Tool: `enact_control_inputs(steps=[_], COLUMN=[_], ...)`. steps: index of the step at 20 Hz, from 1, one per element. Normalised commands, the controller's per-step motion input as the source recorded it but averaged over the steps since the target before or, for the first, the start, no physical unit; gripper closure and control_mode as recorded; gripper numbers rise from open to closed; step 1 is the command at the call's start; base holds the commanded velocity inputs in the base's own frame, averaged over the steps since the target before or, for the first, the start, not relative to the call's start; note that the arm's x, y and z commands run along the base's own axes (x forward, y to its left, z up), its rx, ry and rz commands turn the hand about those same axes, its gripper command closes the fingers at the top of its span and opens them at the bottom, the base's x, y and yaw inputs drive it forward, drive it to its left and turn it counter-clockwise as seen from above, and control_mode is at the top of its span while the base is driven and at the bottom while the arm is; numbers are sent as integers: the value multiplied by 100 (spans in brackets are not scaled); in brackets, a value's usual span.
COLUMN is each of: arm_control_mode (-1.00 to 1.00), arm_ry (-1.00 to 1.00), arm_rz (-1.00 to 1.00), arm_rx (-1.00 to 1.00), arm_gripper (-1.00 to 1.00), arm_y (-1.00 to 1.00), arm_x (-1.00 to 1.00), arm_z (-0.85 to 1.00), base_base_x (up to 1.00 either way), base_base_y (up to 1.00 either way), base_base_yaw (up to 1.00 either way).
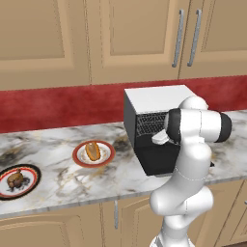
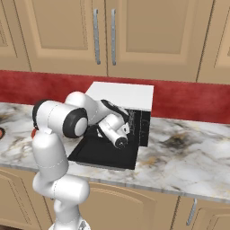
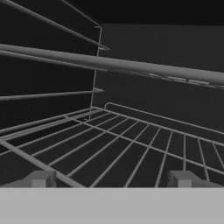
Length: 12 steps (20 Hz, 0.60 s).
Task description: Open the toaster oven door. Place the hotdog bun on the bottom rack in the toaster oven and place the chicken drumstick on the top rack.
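Inside toaster oven (image 2: 120,96), above bottom rack (image 3: 131,144): empty, spread gripper (image 3: 111,178).

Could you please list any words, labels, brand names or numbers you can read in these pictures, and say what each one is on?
None: no readable text anywhere. The toaster oven with its open toaster oven door, both plates on the counter, the cabinets and the arm carry no lettering, brand or number.

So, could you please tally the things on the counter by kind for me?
Toaster oven: 1
Plates: 2, red-rimmed plate and dark-rimmed plate
Food items: 2, bun and drumstick
Total: 5
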Motion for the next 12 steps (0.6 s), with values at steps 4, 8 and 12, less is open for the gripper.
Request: enact_control_inputs(steps=[4, 8, 12], arm_control_mode=[-100, -100, -100], arm_ry=[0, 4, 6], arm_rz=[0, -2, -3], arm_rx=[0, 0, -1], arm_gripper=[-100, -100, -100], arm_y=[9, 14, 16], arm_x=[-14, -13, -9], arm_z=[-18, -24, -21], base_base_x=[0, 0, 0], base_base_y=[0, 0, 0], base_base_yaw=[0, 0, 0])
